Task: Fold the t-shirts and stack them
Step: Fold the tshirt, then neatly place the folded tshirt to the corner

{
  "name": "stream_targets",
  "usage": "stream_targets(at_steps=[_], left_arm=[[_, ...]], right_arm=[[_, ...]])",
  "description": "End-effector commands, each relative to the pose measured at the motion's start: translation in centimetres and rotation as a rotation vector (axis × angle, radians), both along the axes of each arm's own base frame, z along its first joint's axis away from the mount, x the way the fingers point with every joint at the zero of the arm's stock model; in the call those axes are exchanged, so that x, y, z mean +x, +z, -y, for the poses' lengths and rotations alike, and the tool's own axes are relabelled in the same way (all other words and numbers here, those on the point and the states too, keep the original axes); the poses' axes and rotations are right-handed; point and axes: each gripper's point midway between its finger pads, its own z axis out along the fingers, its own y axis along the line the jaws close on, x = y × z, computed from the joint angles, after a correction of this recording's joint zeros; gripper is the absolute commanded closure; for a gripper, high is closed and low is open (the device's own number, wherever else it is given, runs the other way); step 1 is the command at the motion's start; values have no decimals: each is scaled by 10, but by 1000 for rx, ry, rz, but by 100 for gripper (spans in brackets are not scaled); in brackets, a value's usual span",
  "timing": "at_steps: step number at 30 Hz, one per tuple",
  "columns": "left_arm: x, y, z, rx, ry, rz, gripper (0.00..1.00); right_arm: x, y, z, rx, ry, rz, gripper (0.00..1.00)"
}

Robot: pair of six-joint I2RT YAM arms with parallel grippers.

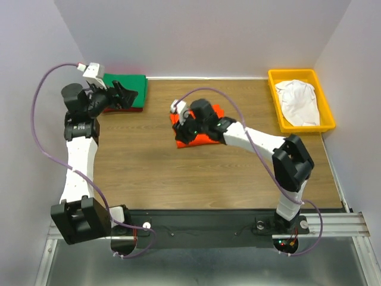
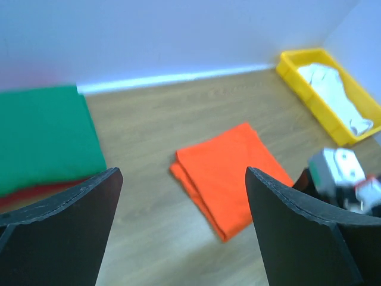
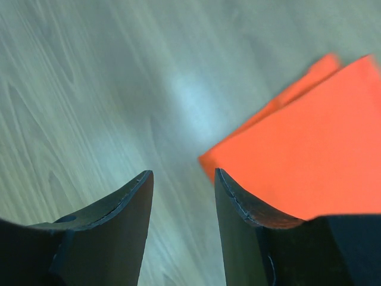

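The folded orange t-shirt point(image 1: 205, 138) lies mid-table; the green t-shirt point(image 1: 134, 89) lies on a dark red one at ten o'clock. The right gripper point(image 3: 180, 182), jaws narrowly parted and empty, hovers at the orange shirt's corner; the left gripper point(image 2: 181, 176) is spread wide. The cloth is probably light and limp: grip all layers at the folded edge.

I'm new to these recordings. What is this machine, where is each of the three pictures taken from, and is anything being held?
Two robot arms are bolted at the near edge of a wooden table. One picture looks down from above; the other two come from cameras on each wrist, so the dark shapes are claw fingers. The left claw is open, above the table and holds nothing. The right claw is open beside the folded orange shirt, not gripping it. A folded green shirt lies on a red one. A white shirt sits crumpled in the yellow tray.
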Motion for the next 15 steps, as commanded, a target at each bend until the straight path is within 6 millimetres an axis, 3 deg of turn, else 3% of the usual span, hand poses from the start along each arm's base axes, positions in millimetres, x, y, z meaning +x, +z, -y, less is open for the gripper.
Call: stream_targets(at_steps=[1, 6, 15], left_arm=[[-9, -78, -6, -34, 51, -258, 4], [-18, -108, -7, -41, 74, -317, 4], [-19, -146, -9, -32, 75, -391, 4]], right_arm=[[9, -42, 11, -227, -88, 97, 49], [-3, -68, -13, -285, -65, 97, 49], [-5, -119, -23, -365, -45, 57, 49]])
